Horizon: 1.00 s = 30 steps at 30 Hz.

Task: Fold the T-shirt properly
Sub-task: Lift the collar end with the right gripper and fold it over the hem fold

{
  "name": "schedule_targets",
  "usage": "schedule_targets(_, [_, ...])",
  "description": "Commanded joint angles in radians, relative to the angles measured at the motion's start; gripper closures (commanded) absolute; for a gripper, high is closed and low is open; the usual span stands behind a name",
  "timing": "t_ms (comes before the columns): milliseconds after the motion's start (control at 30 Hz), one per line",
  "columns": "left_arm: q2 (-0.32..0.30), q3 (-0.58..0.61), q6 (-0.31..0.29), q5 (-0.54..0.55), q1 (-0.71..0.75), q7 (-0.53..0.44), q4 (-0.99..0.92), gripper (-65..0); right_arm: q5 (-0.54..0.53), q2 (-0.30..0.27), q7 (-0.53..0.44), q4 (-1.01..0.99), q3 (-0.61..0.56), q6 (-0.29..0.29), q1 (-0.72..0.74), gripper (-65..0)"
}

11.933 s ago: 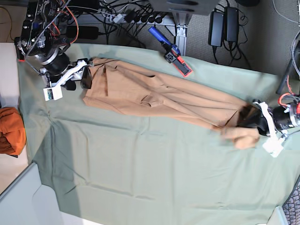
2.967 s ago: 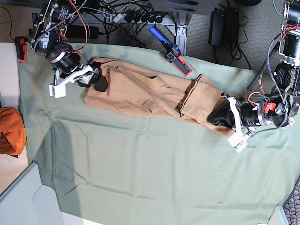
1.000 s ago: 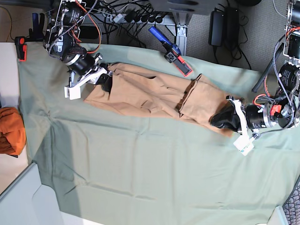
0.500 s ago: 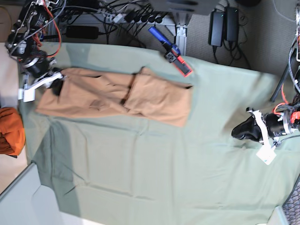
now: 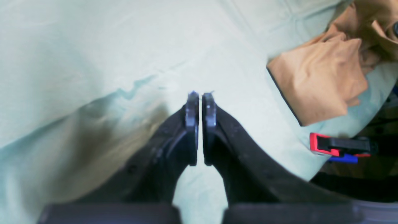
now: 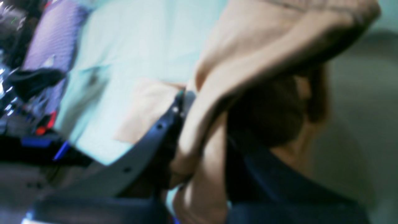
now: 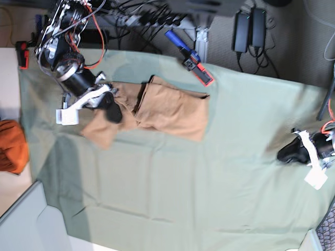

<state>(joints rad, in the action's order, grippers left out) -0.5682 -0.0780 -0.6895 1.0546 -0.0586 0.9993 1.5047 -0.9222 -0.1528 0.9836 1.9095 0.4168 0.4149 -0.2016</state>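
Since half a second earlier, the right gripper [image 7: 111,107] has carried its end of the T-shirt [image 7: 172,110] inward from the far left edge, so the garment now lies shorter and more bunched; the left gripper [image 7: 287,152] has drawn slightly further toward the right edge.

Sage-green sheet [image 7: 172,193]: covers the table and carries the T-shirt.

T-shirt: rests on the upper left part of the sheet, its right portion folded flat, its left portion gathered and lifted. In the left wrist view it appears at upper right [image 5: 323,77], well apart from that gripper.

Right gripper: its fingers are closed on a fold of the tan fabric, which drapes over them in the right wrist view [image 6: 199,124].

Left gripper: hovers over bare sheet, fingers [image 5: 192,115] nearly together with a thin gap between them, holding nothing.

Orange cloth [image 7: 11,146]: bunched at the left edge, off the sheet.

Red-and-blue clamp [image 7: 191,58]: lies at the sheet's upper border, just beside the T-shirt.
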Motion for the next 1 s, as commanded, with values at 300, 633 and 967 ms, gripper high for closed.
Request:
schedule_targets(300, [-0.017,-0.006,-0.009,0.026,-0.016,-0.006,0.015,-2.4,0.121,0.108,-0.089,0.024,-0.265,0.135,0.007,0.0])
schedule_targets(633, [-0.017,-0.006,-0.009,0.027,-0.016,-0.006,0.015,-2.4,0.272,0.122,-0.126,0.021,-0.390,0.135,0.007,0.0])
schedule_targets(967, [-0.017,-0.006,-0.009,0.027,-0.016,-0.007,0.015,-2.4,0.279,0.122,-0.127,0.021,-0.431,0.136,0.007,-43.5])
